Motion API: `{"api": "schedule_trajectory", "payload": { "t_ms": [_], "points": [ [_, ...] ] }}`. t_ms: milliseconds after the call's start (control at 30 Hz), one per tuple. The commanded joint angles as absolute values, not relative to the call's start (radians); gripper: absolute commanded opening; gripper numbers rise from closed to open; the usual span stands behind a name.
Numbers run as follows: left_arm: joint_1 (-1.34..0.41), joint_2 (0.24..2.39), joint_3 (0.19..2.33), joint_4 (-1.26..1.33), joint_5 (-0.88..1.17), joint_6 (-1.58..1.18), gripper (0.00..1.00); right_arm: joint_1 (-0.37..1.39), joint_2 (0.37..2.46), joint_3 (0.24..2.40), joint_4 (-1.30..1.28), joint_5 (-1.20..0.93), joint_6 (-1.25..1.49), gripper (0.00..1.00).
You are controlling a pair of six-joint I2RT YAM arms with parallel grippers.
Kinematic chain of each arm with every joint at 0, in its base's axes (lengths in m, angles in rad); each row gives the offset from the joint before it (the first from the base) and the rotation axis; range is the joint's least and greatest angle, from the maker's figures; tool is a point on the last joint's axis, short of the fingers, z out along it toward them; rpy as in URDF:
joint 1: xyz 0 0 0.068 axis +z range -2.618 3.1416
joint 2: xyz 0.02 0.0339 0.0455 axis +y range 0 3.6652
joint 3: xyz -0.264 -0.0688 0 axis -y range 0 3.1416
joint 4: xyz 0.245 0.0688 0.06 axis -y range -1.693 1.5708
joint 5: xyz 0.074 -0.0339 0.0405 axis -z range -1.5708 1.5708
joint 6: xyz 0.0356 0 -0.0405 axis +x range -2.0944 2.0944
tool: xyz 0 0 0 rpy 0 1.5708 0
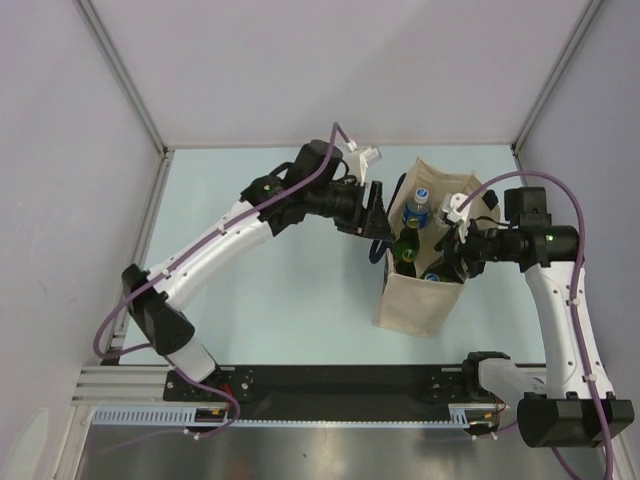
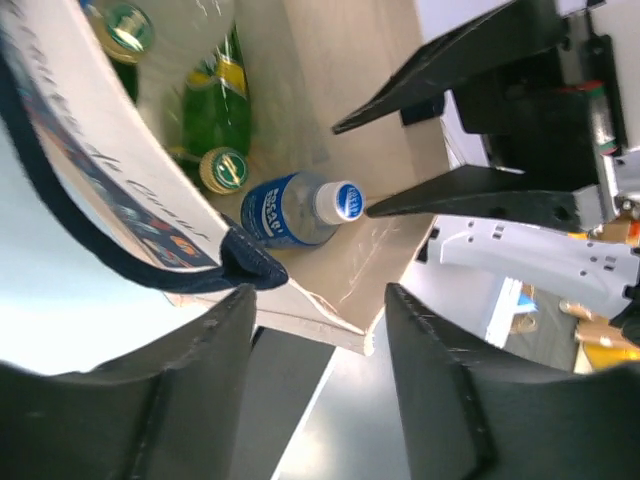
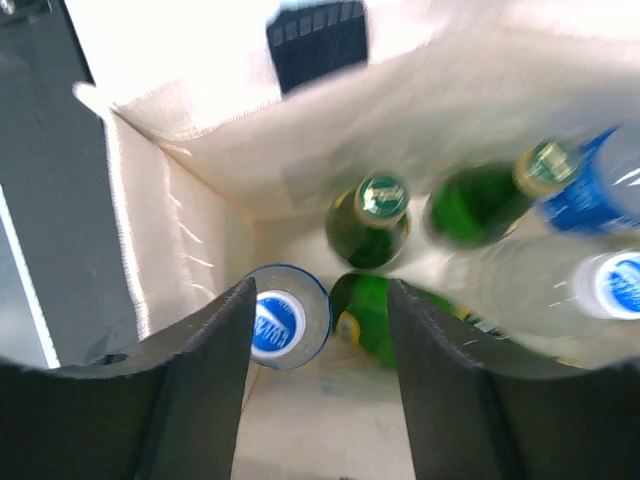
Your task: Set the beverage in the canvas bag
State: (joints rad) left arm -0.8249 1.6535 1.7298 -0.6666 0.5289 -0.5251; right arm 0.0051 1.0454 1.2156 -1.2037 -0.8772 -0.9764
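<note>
The beige canvas bag [image 1: 413, 303] stands upright at the table's middle right, mouth open. Several bottles stand inside: green glass ones [image 3: 368, 215] and clear ones with blue caps [image 3: 279, 320]. My left gripper [image 1: 380, 218] is open and empty, by the bag's left rim, next to the navy handle [image 2: 150, 262]. In the left wrist view a blue-capped bottle [image 2: 300, 208] leans inside the bag [image 2: 340, 80]. My right gripper [image 1: 449, 264] is open and empty over the bag's mouth, looking down into it [image 3: 320, 292] at a slant. Its fingers [image 2: 470, 190] show in the left wrist view.
Pale walls with metal corner posts [image 1: 120, 75] close the table at the back and sides. The black base rail [image 1: 340, 385] runs along the near edge. The two arms flank the bag closely, left arm [image 1: 220, 245] and right arm [image 1: 560, 300].
</note>
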Motion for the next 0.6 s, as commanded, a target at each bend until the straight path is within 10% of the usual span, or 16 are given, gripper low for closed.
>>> {"api": "schedule_trajectory", "payload": {
  "t_ms": [0,200,333,567],
  "points": [
    [-0.79,1.545,1.721,-0.649,0.479,-0.503,0.69,-0.024,1.055,1.316,-1.238,-0.945,-0.924,0.62],
    [-0.736,1.439,1.619,-0.663,0.401,-0.471,0.8,-0.064,1.075,1.405,-1.163,-0.985,-0.773,0.68],
    [-0.701,1.358,1.571,-0.672,0.25,-0.457,1.0,-0.118,1.066,1.442,-1.013,-0.937,-0.515,0.92],
    [-0.598,1.218,1.49,-0.634,0.048,-0.446,1.0,-0.266,1.091,1.546,-0.721,-0.592,-0.12,1.0]
  ]
}}
